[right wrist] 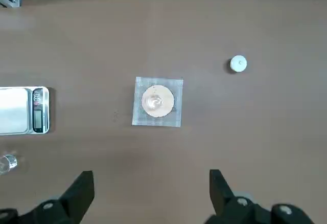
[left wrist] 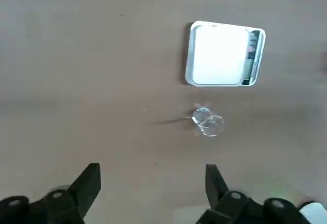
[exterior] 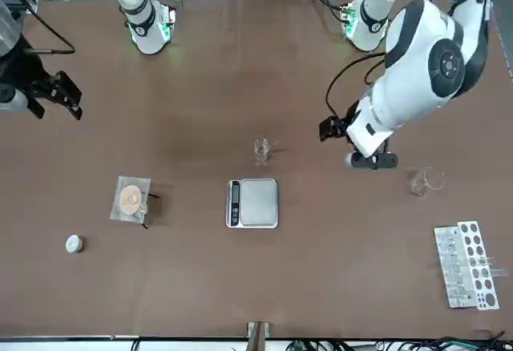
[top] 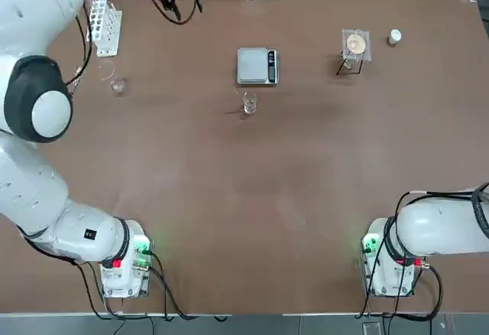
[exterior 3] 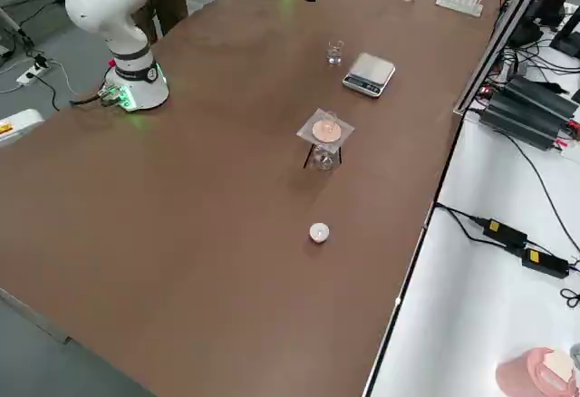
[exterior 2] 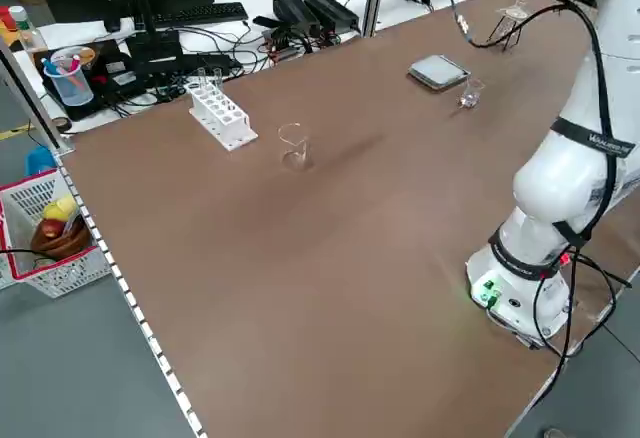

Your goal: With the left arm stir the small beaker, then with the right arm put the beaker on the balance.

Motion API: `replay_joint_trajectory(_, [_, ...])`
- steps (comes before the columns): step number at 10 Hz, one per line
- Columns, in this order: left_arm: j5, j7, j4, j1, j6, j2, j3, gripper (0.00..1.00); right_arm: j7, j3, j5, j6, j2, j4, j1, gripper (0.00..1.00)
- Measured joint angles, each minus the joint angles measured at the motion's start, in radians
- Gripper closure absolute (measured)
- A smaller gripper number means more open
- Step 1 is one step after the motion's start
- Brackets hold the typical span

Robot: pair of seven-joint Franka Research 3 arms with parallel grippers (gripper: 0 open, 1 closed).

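Lab: test-tube rack [top: 104, 23], balance [top: 257, 66]

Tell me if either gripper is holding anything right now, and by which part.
Nothing is held. The left gripper hangs open above the table, short of the small beaker; the right gripper is open and empty too.

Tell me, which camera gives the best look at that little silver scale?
The left wrist view: the balance appears largest there, platter and button strip both plain. Top and front views show it smaller, from above. Both side views show it distant and slanted; the right wrist view crops it.
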Motion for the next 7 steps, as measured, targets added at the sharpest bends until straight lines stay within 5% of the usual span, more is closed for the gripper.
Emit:
replay_joint_trajectory(3, [-0.062, 0.0, -0.206, 0.001, 0.255, -0.011, -0.07, 0.2, 0.0, -0.001, 0.0, 0.0, 0.0, 0.0, 0.0, 0.0])
replay_joint_trajectory(7, [-0.189, 0.11, -0.368, 0.019, 0.363, -0.016, -0.083, 0.27, 0.0, -0.001, 0.0, 0.0, 0.0, 0.0, 0.0, 0.0])
